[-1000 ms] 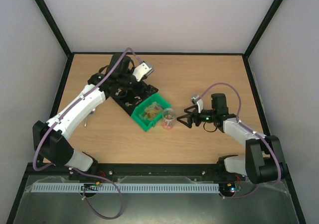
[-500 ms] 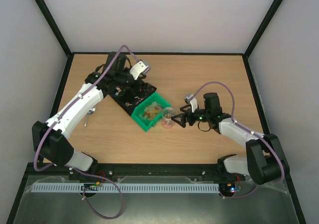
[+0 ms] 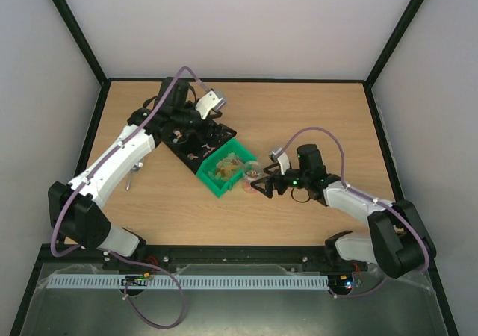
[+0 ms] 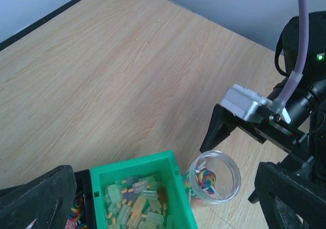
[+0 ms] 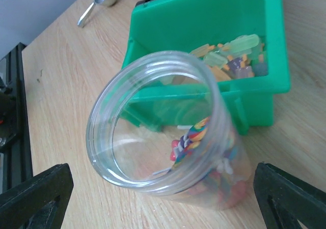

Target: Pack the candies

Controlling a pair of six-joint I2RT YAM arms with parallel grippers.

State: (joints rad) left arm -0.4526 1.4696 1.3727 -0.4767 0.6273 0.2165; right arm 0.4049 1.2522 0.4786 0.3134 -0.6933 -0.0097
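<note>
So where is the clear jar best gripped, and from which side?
Probably grip the clear jar across its round wall, just below the rim, coming from the side away from the green bin, which stands close beside it. The jar is upright, so a side grip leaves its mouth free.

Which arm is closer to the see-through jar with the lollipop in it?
Right. The right end effector is open around the jar, a finger on each side. The left end effector is above the black bin, past the green bin.
</note>
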